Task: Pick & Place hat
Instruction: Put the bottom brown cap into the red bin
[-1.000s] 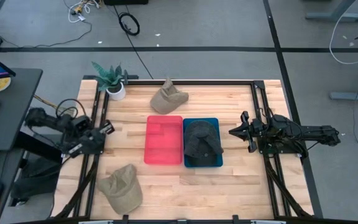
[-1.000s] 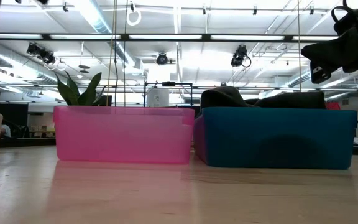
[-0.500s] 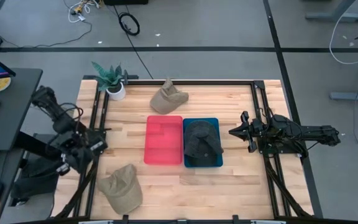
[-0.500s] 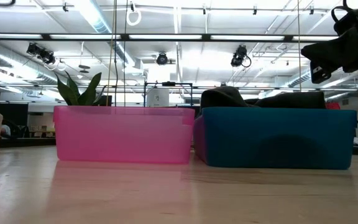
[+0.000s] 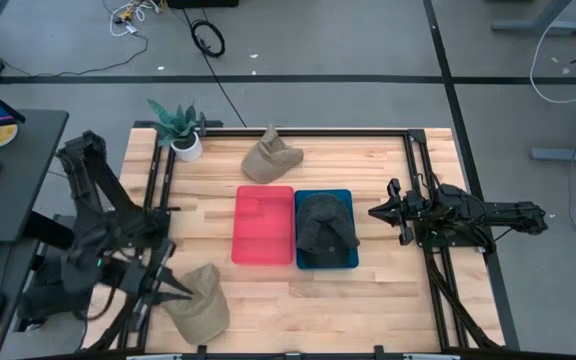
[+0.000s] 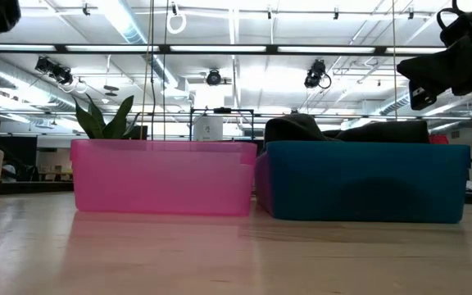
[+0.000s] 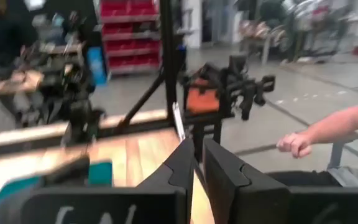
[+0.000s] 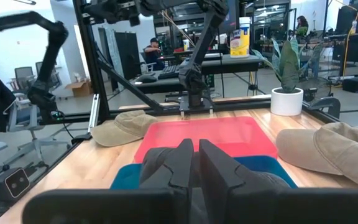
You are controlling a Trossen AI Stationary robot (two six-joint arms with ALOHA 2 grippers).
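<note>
The left gripper (image 5: 173, 290) sits at the front left corner of the tabletop (image 5: 388, 290), its tips high above a tan hat (image 5: 196, 301) that lies there. In the left wrist view the jaws stand narrowly apart with nothing between them, and a person's hand (image 7: 294, 144) shows in the room beyond.

The right gripper (image 5: 380, 211) waits over the right side of the tabletop, pointing toward the bins. In the right wrist view its jaws are closed together and hold nothing.

At the tabletop's centre a pink bin (image 5: 263, 225) and a blue bin (image 5: 347, 260) stand side by side, touching. A dark hat (image 5: 324, 224) lies inside the blue bin, its crown rising above the rim in the low view.

A second tan hat (image 5: 270, 158) lies near the rear edge, behind the pink bin. A potted plant (image 5: 181, 128) stands at the rear left corner.
</note>
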